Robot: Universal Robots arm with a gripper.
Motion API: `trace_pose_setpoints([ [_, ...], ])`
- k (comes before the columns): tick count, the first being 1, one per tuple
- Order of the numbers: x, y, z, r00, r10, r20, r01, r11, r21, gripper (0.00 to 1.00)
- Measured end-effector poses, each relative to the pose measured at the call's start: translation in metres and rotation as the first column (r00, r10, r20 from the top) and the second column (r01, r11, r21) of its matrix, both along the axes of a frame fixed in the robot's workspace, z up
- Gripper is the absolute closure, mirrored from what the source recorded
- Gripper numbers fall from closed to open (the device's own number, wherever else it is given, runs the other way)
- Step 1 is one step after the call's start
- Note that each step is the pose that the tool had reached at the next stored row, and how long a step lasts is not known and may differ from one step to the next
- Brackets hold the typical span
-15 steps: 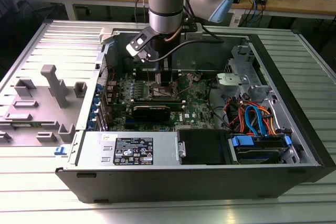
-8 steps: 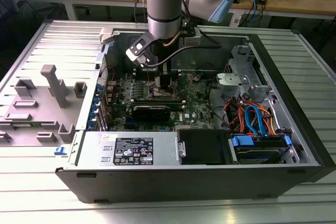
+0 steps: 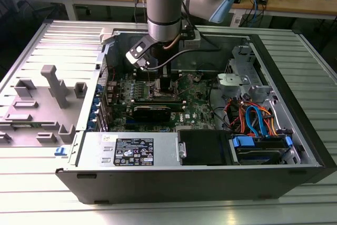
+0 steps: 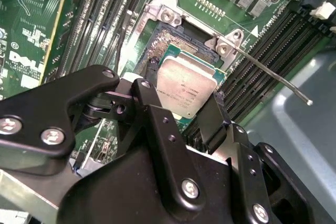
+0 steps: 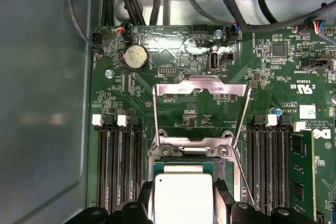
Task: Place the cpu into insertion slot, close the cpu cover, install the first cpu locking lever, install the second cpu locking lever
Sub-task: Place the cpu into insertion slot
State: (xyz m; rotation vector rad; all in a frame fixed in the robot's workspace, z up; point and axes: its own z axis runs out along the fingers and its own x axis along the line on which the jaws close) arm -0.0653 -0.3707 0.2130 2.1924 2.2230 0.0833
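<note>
Fingers of the black robot hand [image 4: 185, 96] pinch the small square silver-topped cpu [image 4: 185, 85] by opposite edges; it is level, metal face up, edges parallel to the long black memory slots [image 5: 111, 171], over the dark-pinned insertion slot [image 4: 176, 38]. The silver-framed cpu cover [image 5: 202, 83] stands open.

An open computer case [image 3: 210, 183] lies on a ribbed metal table [image 3: 158, 212], with a green motherboard [image 3: 197, 106] on its floor. In the exterior view a silver box with a black label [image 3: 134, 152] sits at the board's six o'clock, and orange and blue cables [image 3: 255, 117] tangle at its three o'clock. Grey plastic fixtures [image 3: 52, 85] stand at the case's nine o'clock (outside its wall). In the first wrist view a coin battery [image 5: 135, 56] sits near the board's edge, and black memory slots [image 5: 118, 166] run in parallel.
</note>
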Motion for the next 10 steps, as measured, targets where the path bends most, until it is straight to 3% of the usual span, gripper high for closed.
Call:
trace_pose_setpoints([
  [10,-0.0023,-0.0007,-0.0058,1.0,-0.005,0.0,0.005,1.0,-0.0005,0.45],
])
